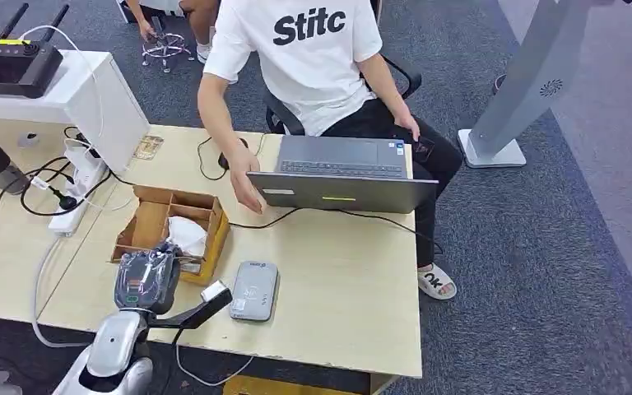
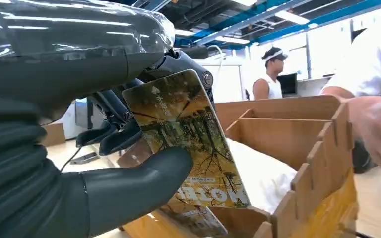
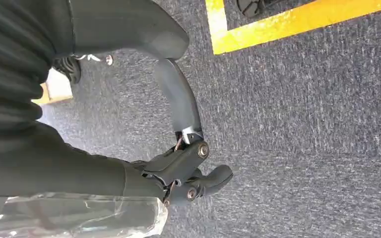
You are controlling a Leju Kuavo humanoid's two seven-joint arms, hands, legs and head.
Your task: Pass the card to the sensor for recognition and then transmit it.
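The left robot hand [image 1: 146, 278] hangs over the near edge of the wooden organiser box [image 1: 152, 216] on the table [image 1: 337, 280], and it holds the card [image 2: 188, 136]: the wrist view shows the thick thumb pressed across the card's printed face, with the darker fingers [image 2: 110, 133] behind it. The card carries an autumn-tree picture and stands roughly upright in the grip, its long axis rising out of the box rather than lying flat. More cards sit below it inside the compartment.

The grey card reader [image 1: 254, 290] lies flat on the table just beside the box, at about four o'clock from the left robot hand and near it. So the card needs to travel that short way toward four o'clock and tip down until its face is level over the reader's top; that, I'd judge, is the step in hand.

The right robot hand [image 3: 188, 173] hangs beside the body above the carpet, fingers curled in loosely and holding nothing, well away from the reader.

A person in a white T-shirt [image 1: 309, 49] sits at twelve o'clock behind a laptop [image 1: 341, 174], one hand [image 1: 247, 191] resting on the table just past the box.
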